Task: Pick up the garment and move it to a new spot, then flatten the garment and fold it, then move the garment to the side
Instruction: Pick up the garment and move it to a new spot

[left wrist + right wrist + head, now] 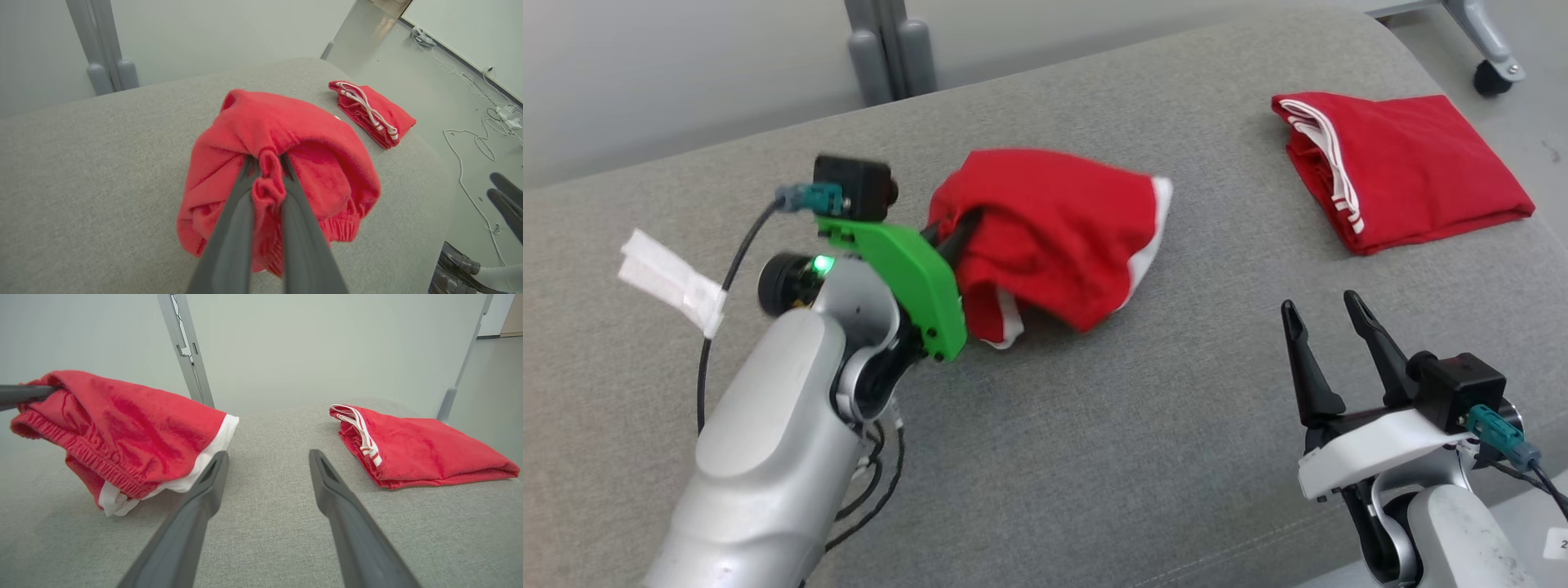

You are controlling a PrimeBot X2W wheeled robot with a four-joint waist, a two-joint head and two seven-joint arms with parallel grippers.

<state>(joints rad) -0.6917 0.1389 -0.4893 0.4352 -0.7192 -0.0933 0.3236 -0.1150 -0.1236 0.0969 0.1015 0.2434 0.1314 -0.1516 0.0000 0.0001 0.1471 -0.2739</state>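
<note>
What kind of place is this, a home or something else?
Probably a lab or test room: loose white cables trail across the pale floor, a grey metal frame on a black caster wheel stands nearby, and plain pale walls stand behind the grey fabric-covered pad.

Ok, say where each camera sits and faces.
Head view: on the robot's head, looking forward and down at the grey fabric surface; silver left forearm and both jaws show.
Left wrist view: on that arm, looking along the left jaws, shut on the crumpled red cloth garment.
Right wrist view: on that arm, looking low across the surface between the open right jaws.
Both wrist views share that garment and the folded red cloth with white cords.
</note>
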